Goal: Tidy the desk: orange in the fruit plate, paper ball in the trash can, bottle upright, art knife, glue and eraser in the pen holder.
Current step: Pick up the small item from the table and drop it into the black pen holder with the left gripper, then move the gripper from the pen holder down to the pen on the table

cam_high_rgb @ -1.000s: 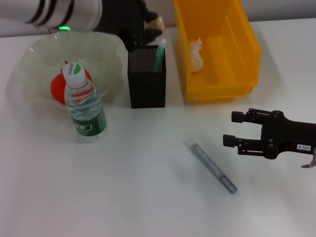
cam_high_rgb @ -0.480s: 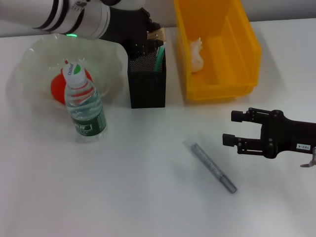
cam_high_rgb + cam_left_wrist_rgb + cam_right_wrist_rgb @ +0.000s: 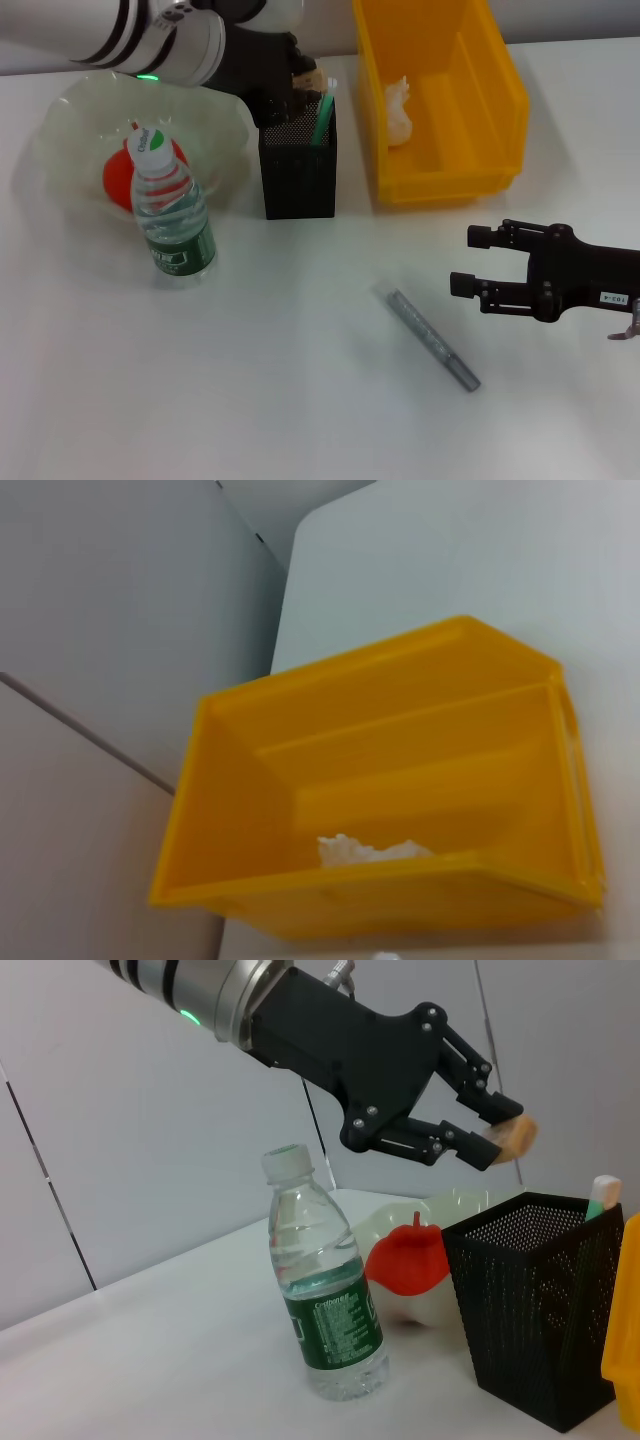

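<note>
Tan eraser (image 3: 512,1132), pinched in left pincer (image 3: 495,1133), above pen holder (image 3: 534,1305)

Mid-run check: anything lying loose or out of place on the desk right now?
Only the grey art knife lies loose on the desk, near the open right claw. The left claw holds the eraser above the pen holder. The bottle stands upright.

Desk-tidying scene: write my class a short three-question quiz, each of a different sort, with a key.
1. True or false: the bottle stands upright.
2. What does the left claw hold? A) orange B) eraser C) paper ball
3. Fill in: the paper ball lies in the ____.

Key:
1. True.
2. B; the eraser is held above the pen holder.
3. Trash can.

The right claw hangs open, near the grey art knife.
</note>
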You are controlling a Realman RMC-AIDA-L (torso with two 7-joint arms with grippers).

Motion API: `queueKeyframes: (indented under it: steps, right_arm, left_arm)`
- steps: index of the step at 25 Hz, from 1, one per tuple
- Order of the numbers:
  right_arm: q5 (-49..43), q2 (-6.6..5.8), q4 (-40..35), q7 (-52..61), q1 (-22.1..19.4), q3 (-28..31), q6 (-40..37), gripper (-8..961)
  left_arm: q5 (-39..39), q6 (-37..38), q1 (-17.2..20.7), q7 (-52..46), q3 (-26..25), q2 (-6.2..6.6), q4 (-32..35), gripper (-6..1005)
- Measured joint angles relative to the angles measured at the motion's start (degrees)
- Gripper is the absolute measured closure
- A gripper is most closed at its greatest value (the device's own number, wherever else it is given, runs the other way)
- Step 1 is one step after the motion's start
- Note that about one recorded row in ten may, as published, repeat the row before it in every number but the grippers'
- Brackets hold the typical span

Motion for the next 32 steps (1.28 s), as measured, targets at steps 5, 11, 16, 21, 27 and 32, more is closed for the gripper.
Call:
queueKeyframes:
  steps: [5,11,16,21,27,32]
  right_arm:
    - [0.00,0.00,0.00,0.21,0.00,-0.11,0.00,187]
    - [-0.04,0.00,0.00,0.36,0.00,-0.17,0.00,187]
    - [-0.07,0.00,0.00,0.38,-0.10,-0.17,-0.03,187]
    - [-0.09,0.00,0.00,0.43,-0.18,-0.17,-0.28,187]
    - [-0.09,0.00,0.00,0.49,-0.35,-0.16,-0.50,187]
    - [-0.10,0.00,0.00,0.52,-0.47,-0.16,-0.57,187]
  left_arm:
    - [0.04,0.06,-0.06,-0.47,0.08,0.00,0.32,717]
    - [1.27,-0.10,-0.04,-1.47,0.16,0.00,0.75,716]
    - [1.93,-0.10,-0.11,-2.00,0.22,0.00,0.80,716]
    - [2.00,0.16,0.04,-2.05,0.84,0.00,0.83,715]
    - [2.43,-0.10,0.26,-2.63,1.31,0.00,0.89,677]
    - [2.54,-0.34,0.40,-2.66,1.61,0.00,0.93,629]
